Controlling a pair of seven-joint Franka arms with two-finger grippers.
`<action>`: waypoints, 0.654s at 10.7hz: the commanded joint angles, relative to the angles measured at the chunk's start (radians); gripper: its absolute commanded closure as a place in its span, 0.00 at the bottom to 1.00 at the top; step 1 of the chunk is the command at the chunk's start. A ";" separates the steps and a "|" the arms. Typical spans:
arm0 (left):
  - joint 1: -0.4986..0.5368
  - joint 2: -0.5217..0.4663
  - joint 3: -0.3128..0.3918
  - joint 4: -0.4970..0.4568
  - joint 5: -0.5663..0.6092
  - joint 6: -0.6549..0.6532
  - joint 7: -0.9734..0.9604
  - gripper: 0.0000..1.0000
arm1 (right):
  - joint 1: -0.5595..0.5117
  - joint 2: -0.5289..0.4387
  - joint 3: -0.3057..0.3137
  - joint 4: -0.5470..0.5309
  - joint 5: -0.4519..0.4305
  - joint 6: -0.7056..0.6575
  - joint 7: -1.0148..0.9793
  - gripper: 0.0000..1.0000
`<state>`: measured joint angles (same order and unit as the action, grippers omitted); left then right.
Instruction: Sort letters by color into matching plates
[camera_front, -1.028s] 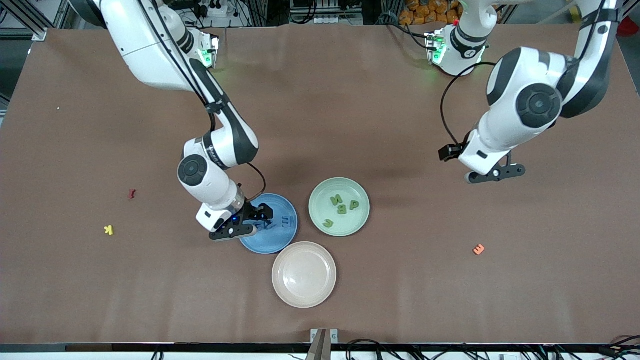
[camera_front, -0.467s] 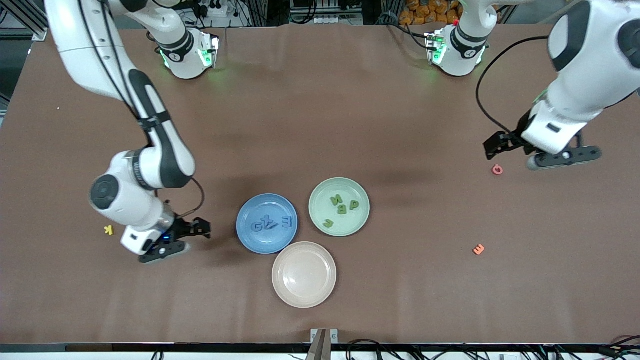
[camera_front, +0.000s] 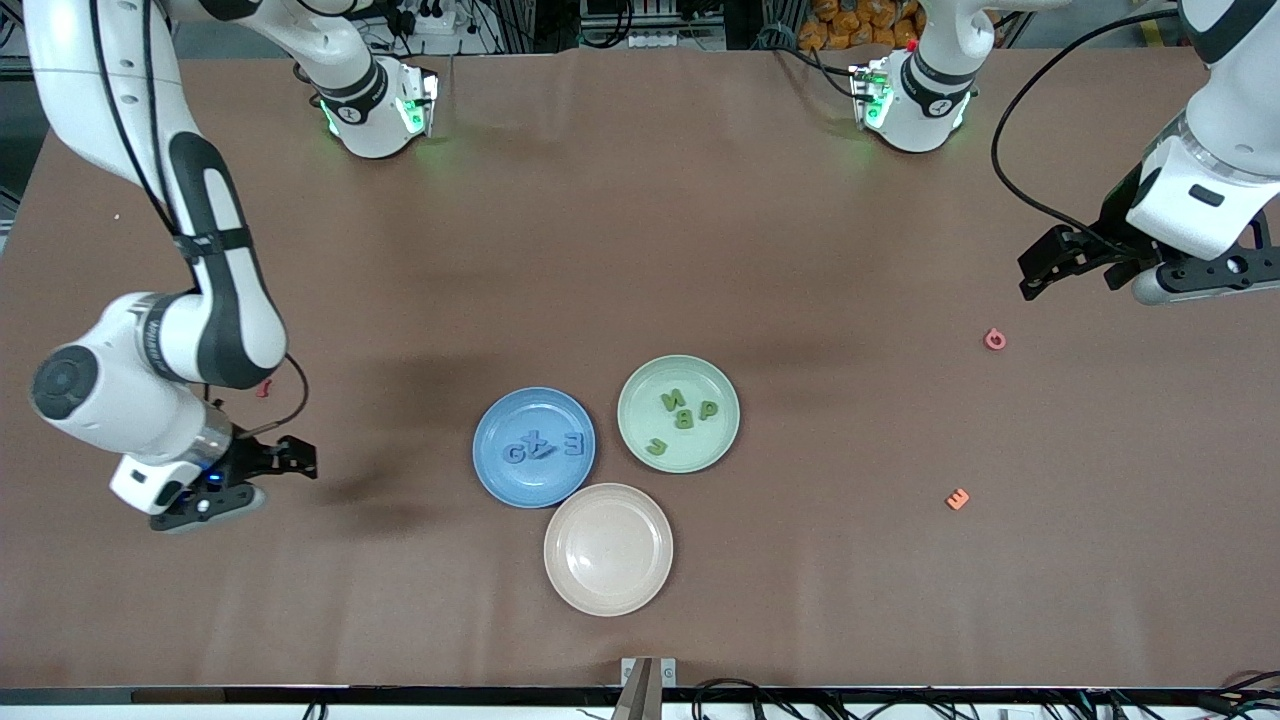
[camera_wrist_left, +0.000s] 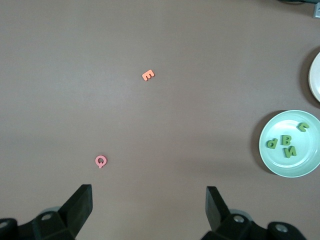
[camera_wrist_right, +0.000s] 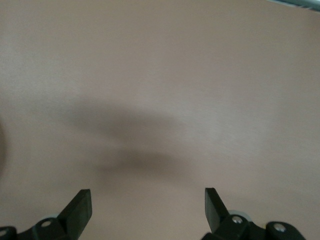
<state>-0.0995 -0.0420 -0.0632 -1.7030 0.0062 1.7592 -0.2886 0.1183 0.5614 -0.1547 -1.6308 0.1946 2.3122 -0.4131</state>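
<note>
The blue plate (camera_front: 530, 485) holds blue letters: a G (camera_front: 514, 453), an X (camera_front: 540, 444) and an E (camera_front: 574, 445). The pale green plate (camera_front: 700, 445) beside it holds green letters N (camera_front: 672, 401), B (camera_front: 685, 418), P (camera_front: 709, 409) and U (camera_front: 657, 446). That plate also shows in the left wrist view (camera_wrist_left: 290, 165). My right gripper (camera_front: 298, 460) is open and empty over bare table toward the right arm's end. My left gripper (camera_front: 1040, 272) is open and empty over bare table toward the left arm's end. Both wrist views show the open jaws with nothing between them.
A beige-pink plate (camera_front: 608, 549) lies empty, nearer the front camera than the two plates. A pink letter (camera_front: 994, 339) and an orange E (camera_front: 957, 498) lie toward the left arm's end. A red letter (camera_front: 264, 388) lies by the right arm.
My right gripper has left the blue plate and moved toward the right arm's end, uncovering the blue letters. My left gripper has moved out toward the left arm's end.
</note>
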 joint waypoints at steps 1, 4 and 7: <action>-0.006 0.008 0.010 0.031 0.009 -0.017 0.028 0.00 | 0.009 -0.147 -0.065 -0.018 -0.084 -0.155 -0.030 0.00; -0.006 0.017 0.010 0.078 0.017 -0.018 0.081 0.00 | 0.009 -0.279 -0.098 0.006 -0.107 -0.362 -0.027 0.00; -0.006 0.016 0.013 0.080 0.017 -0.064 0.203 0.00 | 0.020 -0.388 -0.127 0.048 -0.109 -0.569 -0.012 0.00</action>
<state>-0.1010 -0.0369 -0.0590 -1.6496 0.0085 1.7477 -0.1542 0.1220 0.2564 -0.2571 -1.5902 0.0989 1.8556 -0.4337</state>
